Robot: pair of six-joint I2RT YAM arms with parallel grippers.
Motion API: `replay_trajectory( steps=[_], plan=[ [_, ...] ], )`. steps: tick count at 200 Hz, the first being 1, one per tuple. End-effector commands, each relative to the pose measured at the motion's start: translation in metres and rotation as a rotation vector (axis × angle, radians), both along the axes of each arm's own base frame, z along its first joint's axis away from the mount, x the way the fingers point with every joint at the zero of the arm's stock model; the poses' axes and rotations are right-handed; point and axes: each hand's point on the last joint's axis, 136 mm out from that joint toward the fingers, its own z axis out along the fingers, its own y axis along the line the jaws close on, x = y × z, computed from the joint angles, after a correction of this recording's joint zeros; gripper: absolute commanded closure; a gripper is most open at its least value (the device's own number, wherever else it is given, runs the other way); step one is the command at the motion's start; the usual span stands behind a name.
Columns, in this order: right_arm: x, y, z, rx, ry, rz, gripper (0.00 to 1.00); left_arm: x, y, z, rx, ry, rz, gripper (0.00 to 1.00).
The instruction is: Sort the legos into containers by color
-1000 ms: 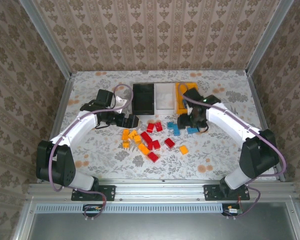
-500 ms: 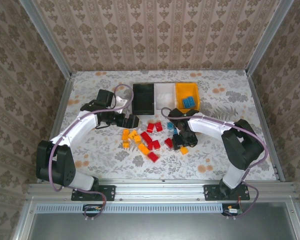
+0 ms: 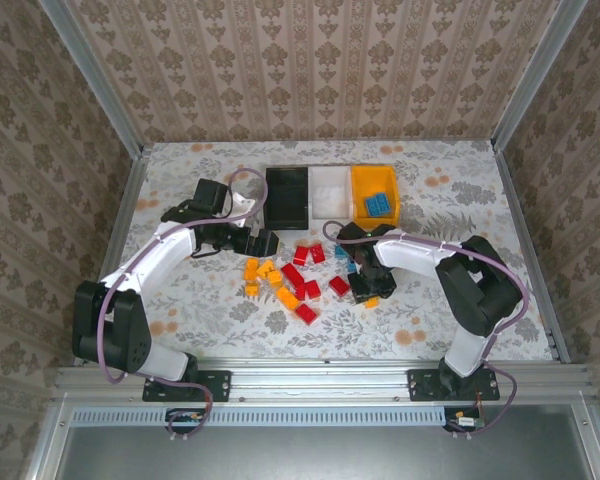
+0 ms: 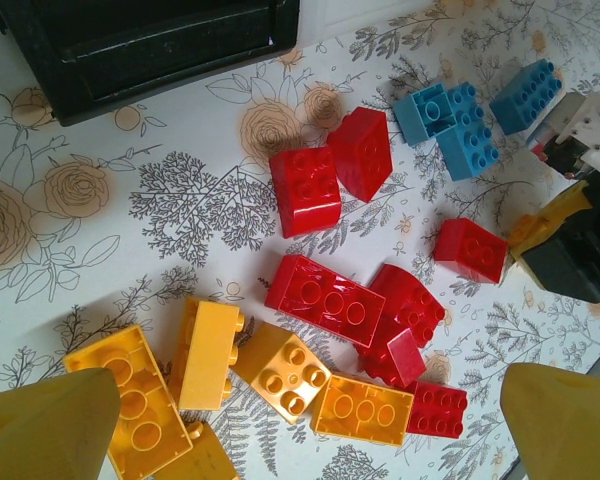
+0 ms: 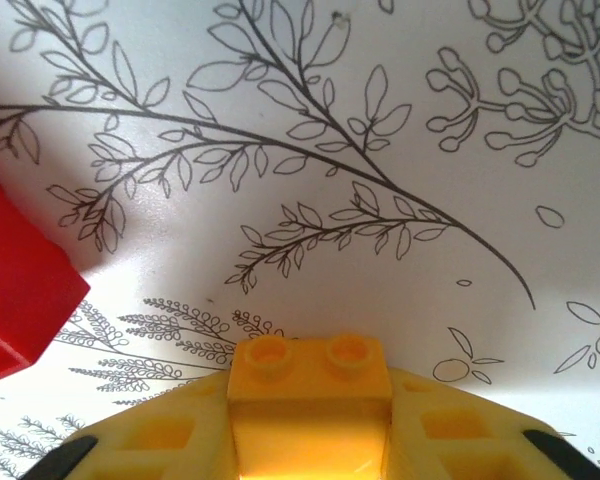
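**Orange-yellow brick clamped in the right gripper, right of the table's centre**

The orange-yellow brick (image 5: pixel 308 385) lies on the table (image 5: pixel 400 140), right of its centre and towards the near edge. The right gripper (image 3: pixel 366 290) is closed on it. In the right wrist view a yellow finger (image 5: pixel 150 440) presses against each side of the brick, and two studs show above the jaws. A red brick (image 5: pixel 20 290) sits near the held brick on its left, not touching it.

The other legos (image 3: pixel 290 275) are scattered over the centre of the table. The orange-yellow ones lie towards the left edge and the red ones in the middle. The blue bricks (image 3: pixel 345 257) lie on the right, between the held brick and the containers.

The three containers stand side by side in a row towards the far edge. The black bin (image 3: pixel 287 200) is on the left, the white bin (image 3: pixel 330 190) in the middle and the orange-yellow bin (image 3: pixel 372 175) on the right. The orange-yellow bin holds blue legos (image 3: pixel 378 203).

The left gripper (image 3: pixel 263 243) hangs at the left side of the scatter, near the black bin's near edge. Its jaws are spread wide and hold nothing. In the left wrist view its fingertips (image 4: pixel 45 420) frame orange-yellow and red bricks.
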Motion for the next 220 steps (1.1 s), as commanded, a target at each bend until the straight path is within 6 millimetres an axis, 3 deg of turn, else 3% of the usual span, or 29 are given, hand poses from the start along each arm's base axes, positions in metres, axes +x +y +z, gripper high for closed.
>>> replay_trajectory(
  steps=[1,36,62,96,128,153,174,220],
  plan=[
    [-0.004,-0.003,-0.001,-0.014,-0.003,-0.009,0.71,-0.001,-0.003,0.006,0.002,-0.009,-0.029,0.0],
    [0.013,0.005,0.037,0.037,-0.104,-0.022,0.72,0.001,-0.003,0.011,0.016,-0.062,-0.029,0.0],
    [0.038,0.016,0.077,0.091,-0.223,-0.033,0.73,0.004,0.003,0.034,0.01,-0.235,-0.012,0.0],
    [0.086,0.036,0.127,0.169,-0.388,-0.04,0.73,-0.003,0.01,0.074,-0.037,-0.521,-0.014,0.0],
    [0.145,0.053,0.156,0.215,-0.493,-0.047,0.73,-0.029,-0.015,0.094,-0.209,-0.604,-0.171,0.0],
    [0.19,0.062,0.158,0.246,-0.508,-0.072,0.73,-0.045,-0.032,0.088,-0.239,-0.555,-0.278,0.0],
    [0.219,0.067,0.147,0.259,-0.491,-0.089,0.72,-0.053,-0.039,0.085,-0.245,-0.547,-0.319,0.0],
    [0.253,0.071,0.108,0.239,-0.433,-0.109,0.71,-0.051,-0.036,0.077,-0.206,-0.531,-0.315,0.0]
  ],
)
